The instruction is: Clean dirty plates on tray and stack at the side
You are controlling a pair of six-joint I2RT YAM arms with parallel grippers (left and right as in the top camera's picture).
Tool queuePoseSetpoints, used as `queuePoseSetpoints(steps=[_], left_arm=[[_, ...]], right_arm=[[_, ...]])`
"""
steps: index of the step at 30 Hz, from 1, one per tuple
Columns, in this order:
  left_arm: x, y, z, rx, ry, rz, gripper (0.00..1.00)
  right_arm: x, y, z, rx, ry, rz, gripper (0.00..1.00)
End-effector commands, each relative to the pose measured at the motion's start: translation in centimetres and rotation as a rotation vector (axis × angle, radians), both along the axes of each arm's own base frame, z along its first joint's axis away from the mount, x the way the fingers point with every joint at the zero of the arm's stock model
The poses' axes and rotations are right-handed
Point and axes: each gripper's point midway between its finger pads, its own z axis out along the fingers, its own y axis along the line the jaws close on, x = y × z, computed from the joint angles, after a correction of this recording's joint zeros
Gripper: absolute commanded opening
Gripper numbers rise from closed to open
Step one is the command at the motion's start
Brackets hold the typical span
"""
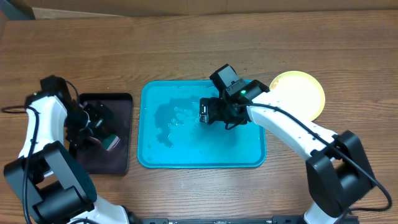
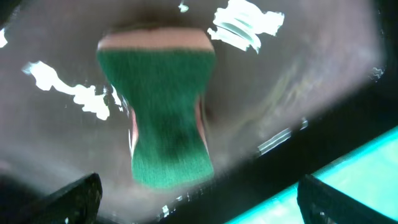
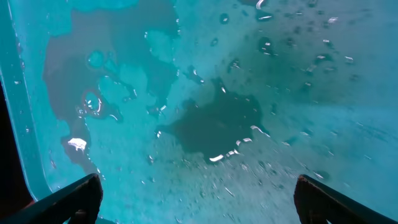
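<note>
Table (image 1: pixel 186 50) lies open beyond the far and near rims of the tray (image 1: pixel 186 152), which is wet. Dark tray (image 1: pixel 121 165) just left of it. Yellow-green plate (image 1: pixel 305 93) at its far right corner, possibly stacked. Right gripper (image 3: pixel 205 202) spread wide over tray, empty. Left gripper (image 2: pixel 208 202) spread wide, sponge (image 2: pixel 165 112) lying loose on dark tray.

Evenly lit from above in the overhead view, nice and sharp, hardly any hard shadows on the brown wooden bench (image 1: pixel 186 50). Slightly washed out on the round yellow-green plastic plate (image 1: pixel 305 93). Way blurrier from the left wrist: smeared green-and-pink sponge (image 2: pixel 165 118), blown-out white glare patches on the wet dark brown-black tray (image 2: pixel 323 68). Dimmer from the right wrist, tiny glints off water on the large turquoise-blue rectangular plastic tray (image 3: pixel 348 93), soft near the edges.
</note>
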Motion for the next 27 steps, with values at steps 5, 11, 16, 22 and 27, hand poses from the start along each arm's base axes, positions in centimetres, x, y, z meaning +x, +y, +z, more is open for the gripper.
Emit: queuePoseSetpoints(steps=[5,11,16,22,27], left_arm=[[1.4,-0.9,12.0,0.094,-0.305,-0.055,1.0],[-1.1,-4.7,17.6,0.164,-0.469,-0.161,1.0],[-3.5,-6.8,18.5,0.183,-0.465,-0.221,1.0],[-3.7,-7.0,18.2,0.168,-0.445,-0.217,1.0],[-3.5,-7.0,17.8,0.162,-0.431,-0.217,0.99]], right_arm=[[-1.2,-3.0,9.3,0.026,-0.182,-0.046,1.0],[-6.5,-7.1,13.1,-0.059,-0.192,-0.065,1.0],[-11.5,-10.2,15.1,-0.169,-0.227,-0.117,1.0],[-14.1,-10.3,16.1,-0.15,-0.235,-0.047,1.0],[-14.2,-10.3,15.8,-0.159,-0.222,-0.043,1.0]])
